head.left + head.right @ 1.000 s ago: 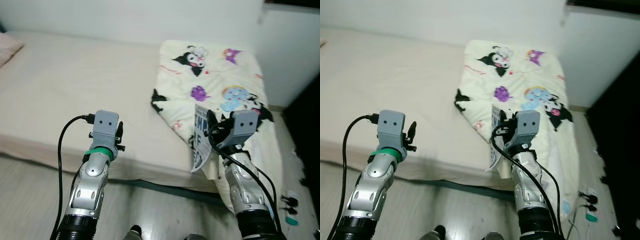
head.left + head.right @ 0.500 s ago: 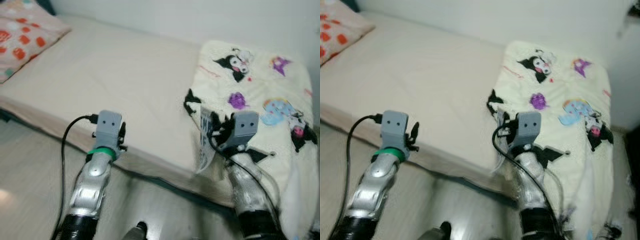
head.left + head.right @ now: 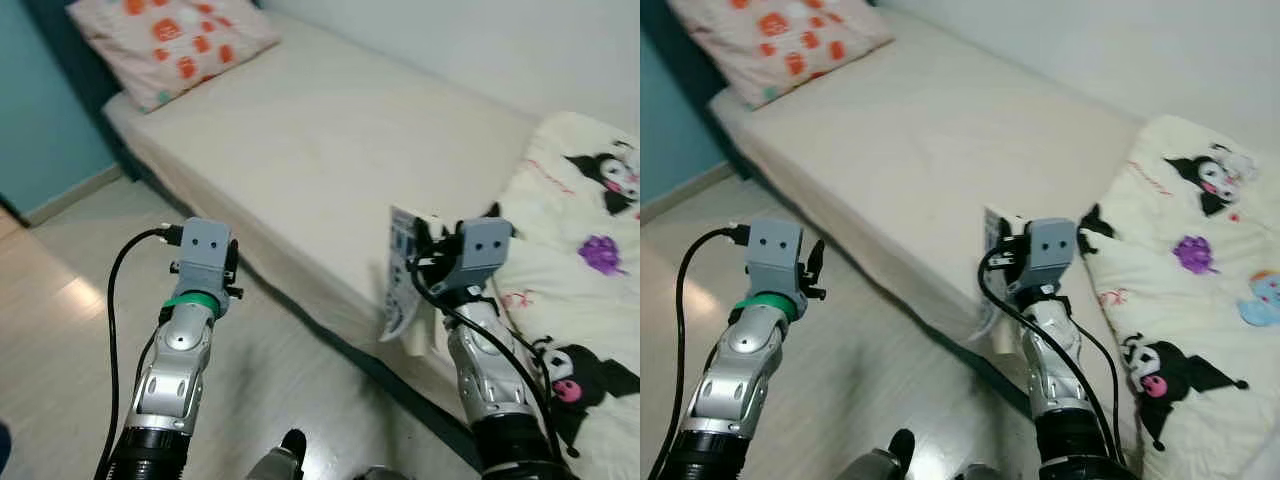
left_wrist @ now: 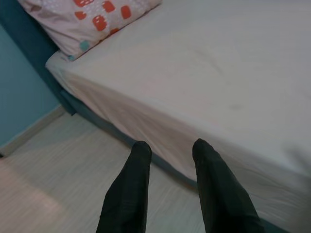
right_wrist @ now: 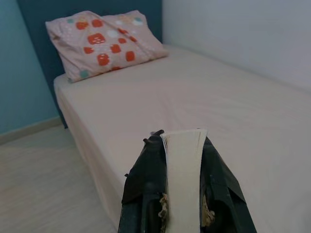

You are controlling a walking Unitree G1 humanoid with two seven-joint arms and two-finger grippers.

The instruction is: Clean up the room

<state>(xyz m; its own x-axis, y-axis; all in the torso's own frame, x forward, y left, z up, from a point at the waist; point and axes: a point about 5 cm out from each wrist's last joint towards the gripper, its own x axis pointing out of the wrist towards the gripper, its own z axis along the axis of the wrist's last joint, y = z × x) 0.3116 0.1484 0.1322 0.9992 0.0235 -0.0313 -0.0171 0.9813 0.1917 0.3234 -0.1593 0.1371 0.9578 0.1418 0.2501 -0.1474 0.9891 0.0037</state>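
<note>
My right gripper (image 3: 424,252) is shut on a thick printed book (image 3: 399,272), which it holds upright over the near edge of the bed (image 3: 330,150). In the right wrist view the book's cream page edges (image 5: 182,165) stand clamped between the two black fingers (image 5: 146,184). My left gripper (image 3: 232,272) hangs over the floor beside the bed. In its wrist view it is open (image 4: 170,148), with nothing between the fingers (image 4: 129,189).
A pink pillow with red patches (image 3: 170,40) lies at the head of the bed, against a dark teal headboard (image 3: 40,130). A cream blanket with cartoon characters (image 3: 590,230) covers the bed's right end. Pale wood floor (image 3: 80,290) spreads out on the left.
The camera has swung left: the pillow and the teal wall have come into view, and the blanket has slid to the right edge. Both grippers have swung left too, the book still held.
</note>
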